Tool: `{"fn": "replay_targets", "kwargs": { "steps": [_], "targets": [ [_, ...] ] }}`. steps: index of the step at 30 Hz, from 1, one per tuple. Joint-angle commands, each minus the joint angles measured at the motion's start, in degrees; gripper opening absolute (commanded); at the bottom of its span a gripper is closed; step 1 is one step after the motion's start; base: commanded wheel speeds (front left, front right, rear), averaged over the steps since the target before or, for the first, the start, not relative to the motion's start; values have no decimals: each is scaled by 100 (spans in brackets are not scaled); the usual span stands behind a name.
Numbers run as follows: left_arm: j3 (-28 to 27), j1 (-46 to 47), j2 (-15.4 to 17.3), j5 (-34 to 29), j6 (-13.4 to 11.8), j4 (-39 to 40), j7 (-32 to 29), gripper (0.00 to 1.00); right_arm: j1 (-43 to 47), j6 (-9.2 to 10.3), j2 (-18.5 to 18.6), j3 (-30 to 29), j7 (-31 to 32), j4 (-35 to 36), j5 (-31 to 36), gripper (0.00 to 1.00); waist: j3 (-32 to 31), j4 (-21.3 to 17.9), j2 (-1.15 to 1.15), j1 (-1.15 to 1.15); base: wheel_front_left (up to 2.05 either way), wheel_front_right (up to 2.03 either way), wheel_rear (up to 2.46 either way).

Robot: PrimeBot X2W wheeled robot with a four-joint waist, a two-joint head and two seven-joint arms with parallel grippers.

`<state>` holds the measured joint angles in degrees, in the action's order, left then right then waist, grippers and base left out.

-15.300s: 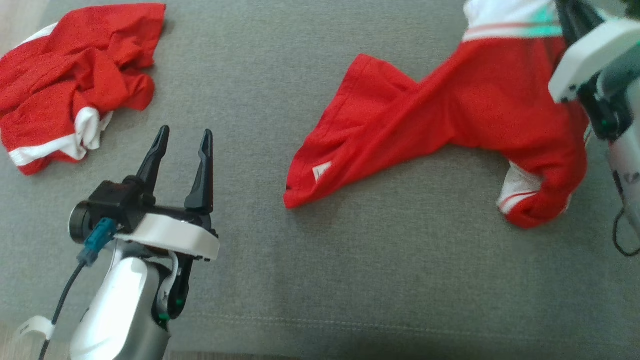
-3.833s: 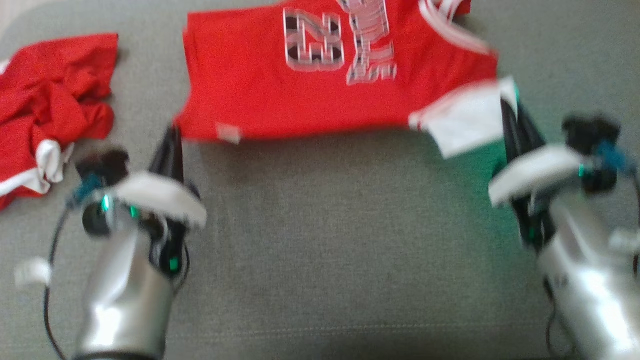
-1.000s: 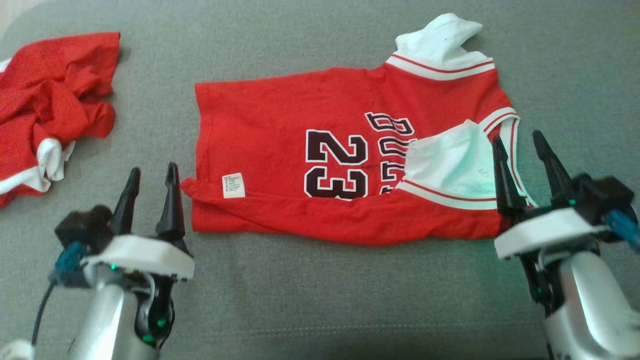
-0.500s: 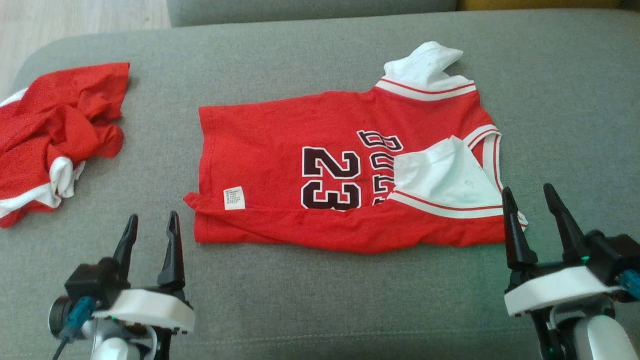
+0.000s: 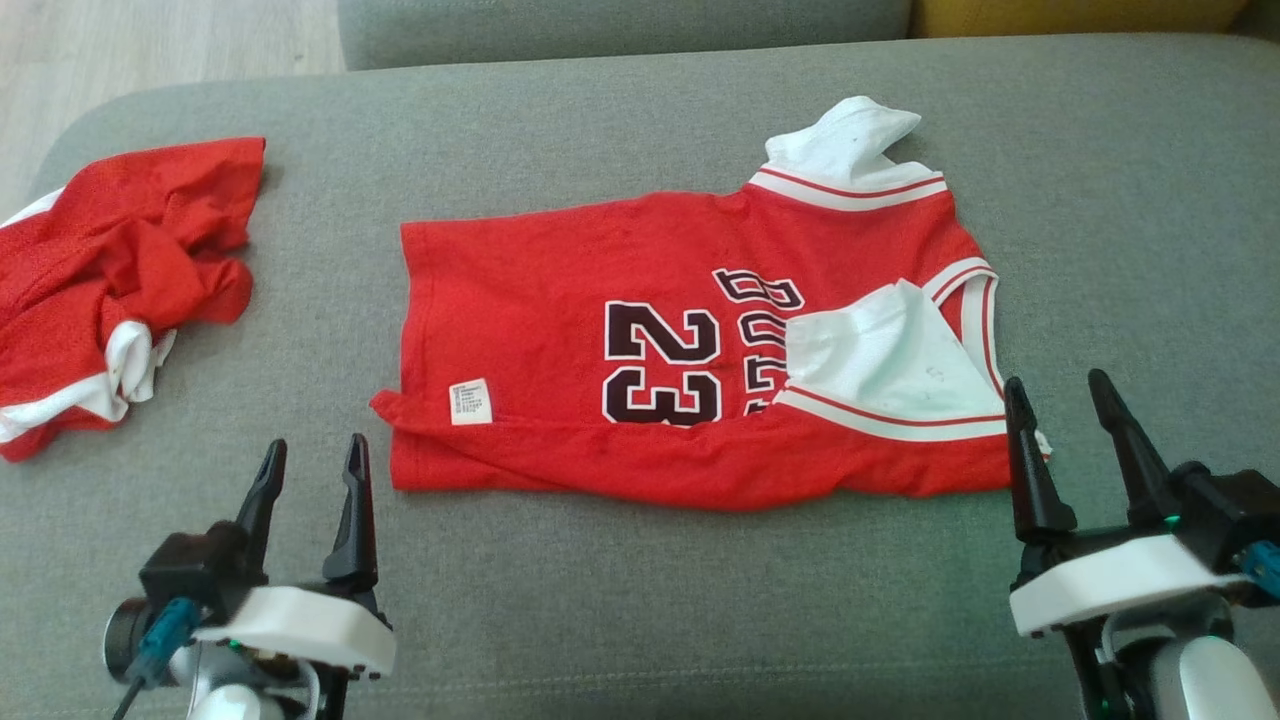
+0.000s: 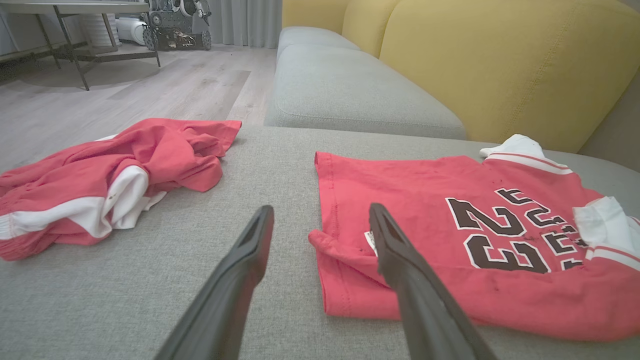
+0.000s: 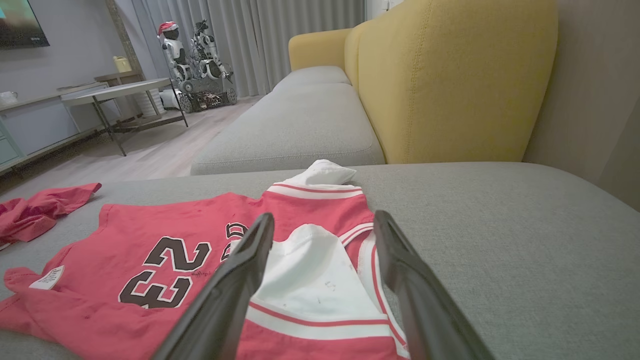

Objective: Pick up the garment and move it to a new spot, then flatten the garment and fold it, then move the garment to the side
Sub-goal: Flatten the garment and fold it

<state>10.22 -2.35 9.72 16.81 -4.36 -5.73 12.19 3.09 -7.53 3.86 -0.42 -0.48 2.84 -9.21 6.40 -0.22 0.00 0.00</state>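
The garment (image 5: 600, 300) is a red jersey with the number 23 and white sleeves, spread on the grey sofa cushion (image 5: 700, 600), its near long edge folded over. In the left wrist view the garment (image 6: 400, 200) lies just ahead and to the right. In the right wrist view the garment (image 7: 165, 230) lies under and beyond the fingers. My left gripper (image 5: 312, 450) stands open, empty, near the hem's near corner. My right gripper (image 5: 1060, 388) is open and empty, just off the white sleeve's near end.
A second red and white garment (image 5: 110, 270) lies crumpled at the cushion's left end. A yellow backrest (image 7: 450, 85) rises behind the cushion. Wooden floor (image 6: 125, 95) and a metal-legged table (image 7: 125, 90) lie beyond the sofa's left end.
Both grippers have drawn back from the garment toward the cushion's near edge, now open. The head camera has tilted, so the whole picture sits lower. The garment now lies spread out.
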Motion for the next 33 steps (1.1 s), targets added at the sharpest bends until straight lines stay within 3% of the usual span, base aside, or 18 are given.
{"fn": "replay_targets", "kwargs": {
  "steps": [1,17,24,33],
  "targets": [
    [-190,140,116,27,-23,214,-9,100,-63,4,5,144,39,228,45,100,3,0,0,0,0,0,0],
    [-79,300,130,135,32,84,-98,100,-154,4,28,108,70,84,-10,100,97,13,0,0,0,0,0],
    [36,760,126,262,235,-231,-318,100,-605,4,201,165,172,-250,-106,100,313,32,0,0,0,0,0],
    [160,1329,-48,723,620,-1428,-798,100,-1117,4,470,47,799,-1199,-291,100,750,88,0,0,0,0,0]
  ]
}}
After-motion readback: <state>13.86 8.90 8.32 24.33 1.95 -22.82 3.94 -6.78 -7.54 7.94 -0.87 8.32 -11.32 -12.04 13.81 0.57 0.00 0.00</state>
